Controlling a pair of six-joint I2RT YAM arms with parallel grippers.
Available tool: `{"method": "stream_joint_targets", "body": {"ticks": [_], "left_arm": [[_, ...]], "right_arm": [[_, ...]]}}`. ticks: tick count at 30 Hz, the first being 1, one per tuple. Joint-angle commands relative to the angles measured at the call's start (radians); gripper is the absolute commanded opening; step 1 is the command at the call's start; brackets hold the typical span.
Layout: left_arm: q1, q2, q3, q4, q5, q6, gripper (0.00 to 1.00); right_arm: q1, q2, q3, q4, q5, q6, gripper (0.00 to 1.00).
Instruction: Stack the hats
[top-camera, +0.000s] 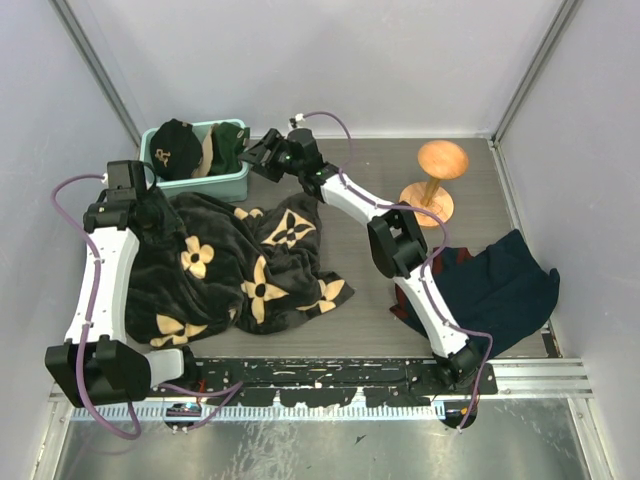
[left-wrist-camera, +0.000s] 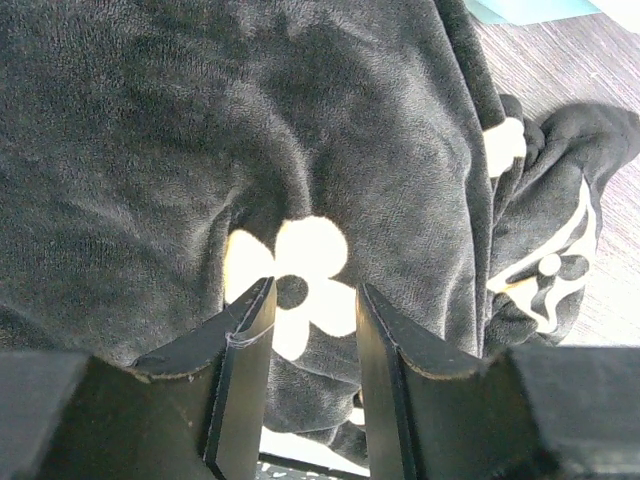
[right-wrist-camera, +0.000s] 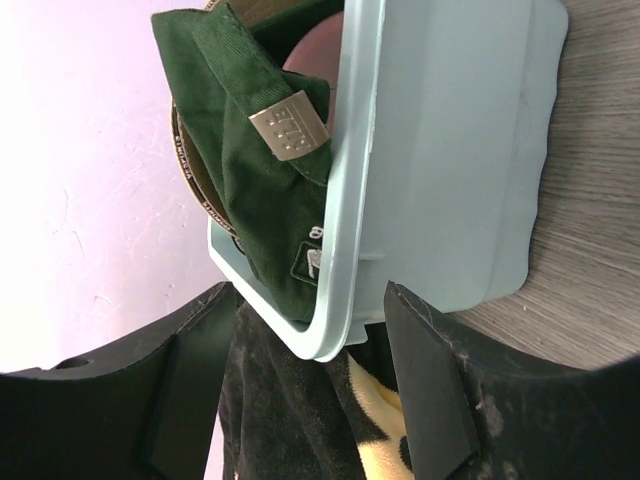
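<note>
judging from the cloth, the hats should be light and soft, sagging when lifted, with only the brim at all stiff, so a brim or the crown's edge looks the surest hold; the black cap (top-camera: 175, 145) with a tan logo and the dark green cap (right-wrist-camera: 250, 170) lie in the pale blue bin (right-wrist-camera: 440, 150) at the back left of the bench (top-camera: 390, 160). the right hand (right-wrist-camera: 310, 295) is spread wide and empty, its fingers straddling the bin's corner rim just short of the dark green cap. the left hand (left-wrist-camera: 313, 300) stands part open well above the black flowered blanket (left-wrist-camera: 150, 150), pinching nothing.
</note>
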Motion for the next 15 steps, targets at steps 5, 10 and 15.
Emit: {"method": "stream_joint_targets", "body": {"ticks": [5, 10, 15], "left_arm": [[0.001, 0.018, 0.031, 0.016, 0.0, 0.037, 0.46], [0.001, 0.024, 0.039, 0.012, -0.007, 0.045, 0.47], [0.001, 0.03, 0.046, 0.004, -0.006, 0.051, 0.47]], "right_arm": [[0.014, 0.028, 0.064, 0.073, -0.021, 0.05, 0.64], [0.018, 0.056, 0.099, 0.074, -0.015, 0.059, 0.61], [0.026, 0.092, 0.155, 0.061, -0.013, 0.065, 0.52]]}}
